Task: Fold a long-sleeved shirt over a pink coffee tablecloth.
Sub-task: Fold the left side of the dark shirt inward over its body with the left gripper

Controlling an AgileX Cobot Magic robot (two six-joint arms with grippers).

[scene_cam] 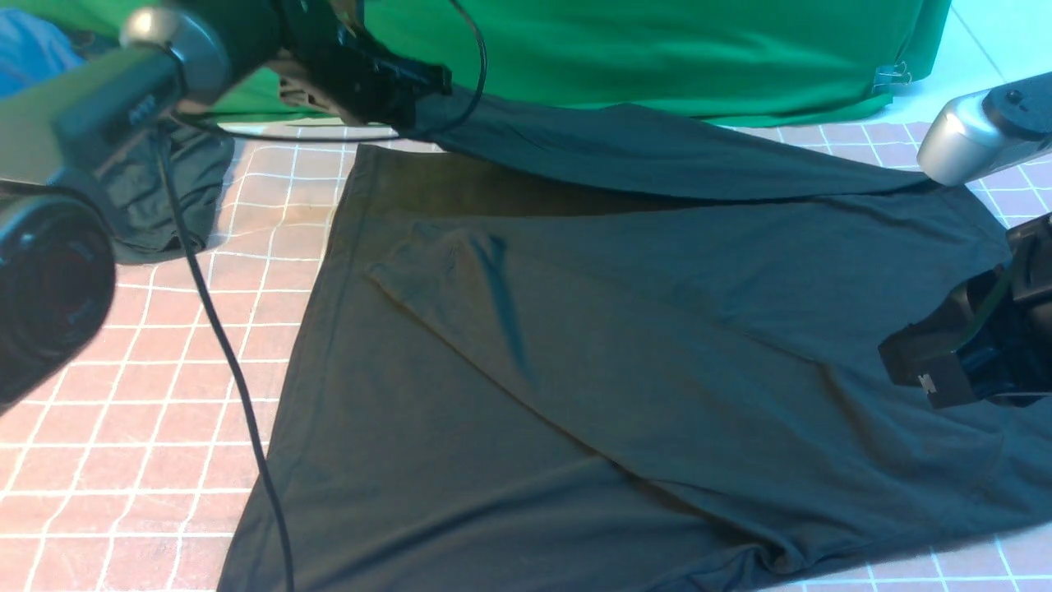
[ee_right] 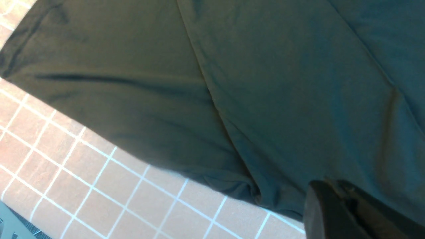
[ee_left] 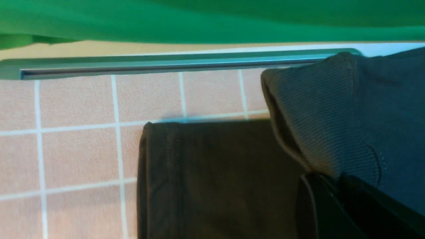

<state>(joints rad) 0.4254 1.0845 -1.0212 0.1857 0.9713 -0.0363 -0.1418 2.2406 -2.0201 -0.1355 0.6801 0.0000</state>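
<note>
The black long-sleeved shirt (scene_cam: 575, 345) lies spread on the pink coffee tablecloth (scene_cam: 164, 370), with one sleeve folded across its body. No print shows. Its other sleeve (scene_cam: 657, 152) is lifted and stretched across the far edge toward the left. My left gripper (scene_cam: 407, 111) is shut on that sleeve's ribbed cuff (ee_left: 318, 113), held above the shirt's corner (ee_left: 215, 179). My right gripper (scene_cam: 925, 370) hovers high over the shirt's right side. In the right wrist view its fingers (ee_right: 318, 205) are pressed together, nothing visibly between them, near the shirt's shoulder.
A smaller dark garment (scene_cam: 164, 189) lies bunched at the far left, and a blue garment (scene_cam: 33, 41) sits behind it. A green cloth (scene_cam: 657, 49) hangs along the back. A metal rail (ee_left: 166, 63) runs along the table's far edge. The left arm's cable (scene_cam: 222, 345) dangles over the tablecloth.
</note>
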